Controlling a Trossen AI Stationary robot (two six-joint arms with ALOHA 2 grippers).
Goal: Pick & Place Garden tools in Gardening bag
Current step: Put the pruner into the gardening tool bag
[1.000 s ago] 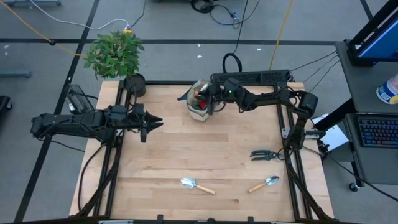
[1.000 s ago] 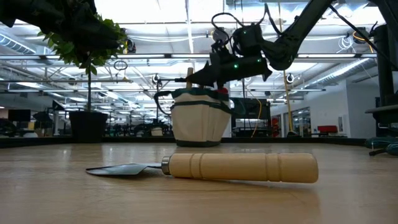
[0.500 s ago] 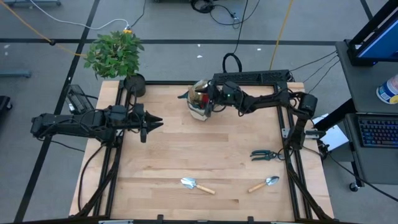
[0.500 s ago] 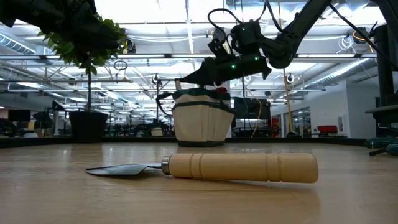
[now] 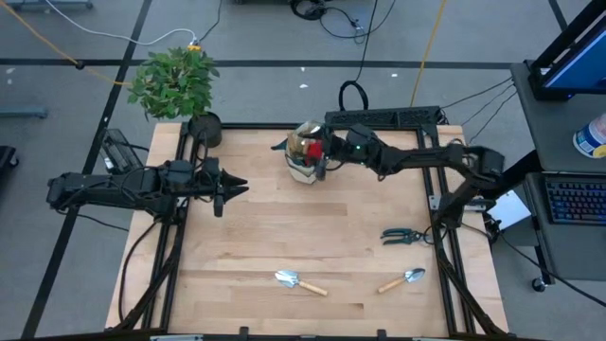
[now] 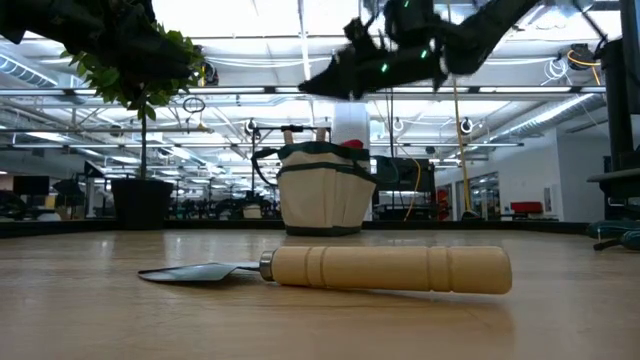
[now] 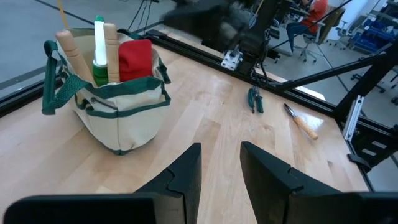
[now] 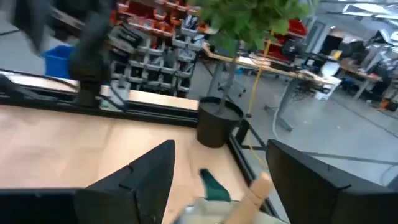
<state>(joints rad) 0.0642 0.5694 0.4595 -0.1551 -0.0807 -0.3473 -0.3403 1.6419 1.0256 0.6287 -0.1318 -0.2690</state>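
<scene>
The beige gardening bag with green trim stands on its base at the table's far middle. It holds wooden handles, a green-white bottle and a red glove. My right gripper hovers open above the bag, touching nothing. My left gripper waits at the table's left, its fingers a narrow gap apart with nothing between them. Black pruning shears and two wooden-handled trowels lie flat on the table.
A leafy plant in a black pot stands at the far left corner. Black frame rails run along the table's sides. Bare wood lies between the bag and the trowels.
My right gripper has opened and risen from the bag's top to well above it, rolling a little. A wooden handle that stood higher beside its fingers now sits lower in the bag.
</scene>
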